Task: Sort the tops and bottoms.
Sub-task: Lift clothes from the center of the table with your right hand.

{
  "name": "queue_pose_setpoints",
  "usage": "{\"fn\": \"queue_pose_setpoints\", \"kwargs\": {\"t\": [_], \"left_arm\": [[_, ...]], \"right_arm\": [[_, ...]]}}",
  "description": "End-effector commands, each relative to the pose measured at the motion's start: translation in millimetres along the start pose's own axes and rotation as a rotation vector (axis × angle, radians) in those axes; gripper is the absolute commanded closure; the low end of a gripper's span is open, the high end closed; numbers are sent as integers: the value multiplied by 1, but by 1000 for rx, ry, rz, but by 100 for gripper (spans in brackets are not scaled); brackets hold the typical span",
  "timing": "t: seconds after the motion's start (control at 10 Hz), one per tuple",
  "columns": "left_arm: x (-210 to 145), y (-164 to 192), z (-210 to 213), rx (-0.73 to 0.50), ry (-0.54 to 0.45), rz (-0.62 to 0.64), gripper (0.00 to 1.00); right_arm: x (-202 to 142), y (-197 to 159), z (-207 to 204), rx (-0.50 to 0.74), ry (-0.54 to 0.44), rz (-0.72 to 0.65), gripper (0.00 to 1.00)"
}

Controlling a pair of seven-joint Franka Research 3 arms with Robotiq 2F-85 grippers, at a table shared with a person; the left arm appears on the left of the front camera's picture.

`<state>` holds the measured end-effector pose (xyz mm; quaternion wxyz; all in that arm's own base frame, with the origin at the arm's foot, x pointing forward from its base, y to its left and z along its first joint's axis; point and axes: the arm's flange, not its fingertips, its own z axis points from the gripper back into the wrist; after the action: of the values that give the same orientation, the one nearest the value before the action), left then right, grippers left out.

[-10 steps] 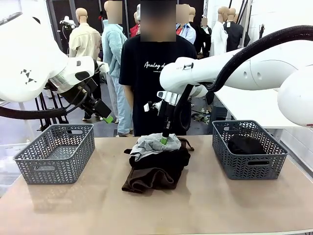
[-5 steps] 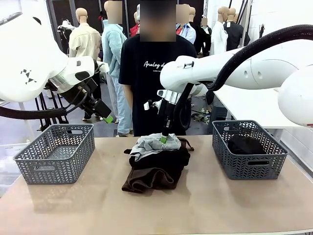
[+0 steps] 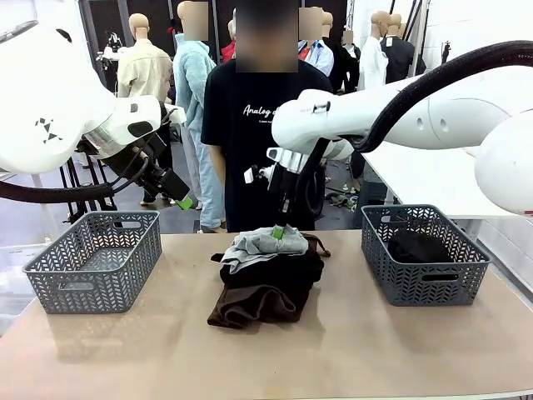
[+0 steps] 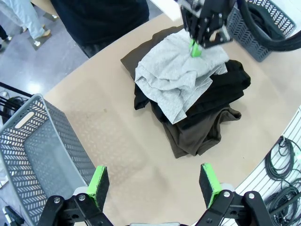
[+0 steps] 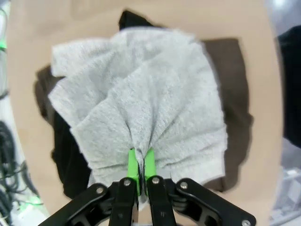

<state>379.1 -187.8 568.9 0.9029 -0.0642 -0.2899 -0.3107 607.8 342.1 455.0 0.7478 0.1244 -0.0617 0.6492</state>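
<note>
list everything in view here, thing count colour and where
table: 1, tan, between robot and person
left basket: 1, grey lattice, table's left end
right basket: 1, grey lattice, table's right end
grey garment: 1, pale grey, top of the centre pile
black garment: 1, black, middle of the pile
brown garment: 1, dark brown, bottom of the pile
second black garment: 1, black, inside the right basket
person: 1, black T-shirt with white script, standing at the far side
left tool: 1, black with green pads, open, raised over the table's left half
right tool: 1, black with green pads, shut on the grey garment
</note>
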Motion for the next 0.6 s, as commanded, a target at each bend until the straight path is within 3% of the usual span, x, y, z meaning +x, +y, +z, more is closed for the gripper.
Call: {"fn": "queue_pose_setpoints", "kwargs": {"t": [0.0,0.3,0.5], "left_arm": [[0,1,1,1,1,0,0],[0,1,1,1,1,0,0],[0,1,1,1,1,0,0]], "right_arm": [[12,6,56,-150,0,-5,100],[35,14,119,-215,0,45,100],[40,24,158,-282,-50,70,100]]}}
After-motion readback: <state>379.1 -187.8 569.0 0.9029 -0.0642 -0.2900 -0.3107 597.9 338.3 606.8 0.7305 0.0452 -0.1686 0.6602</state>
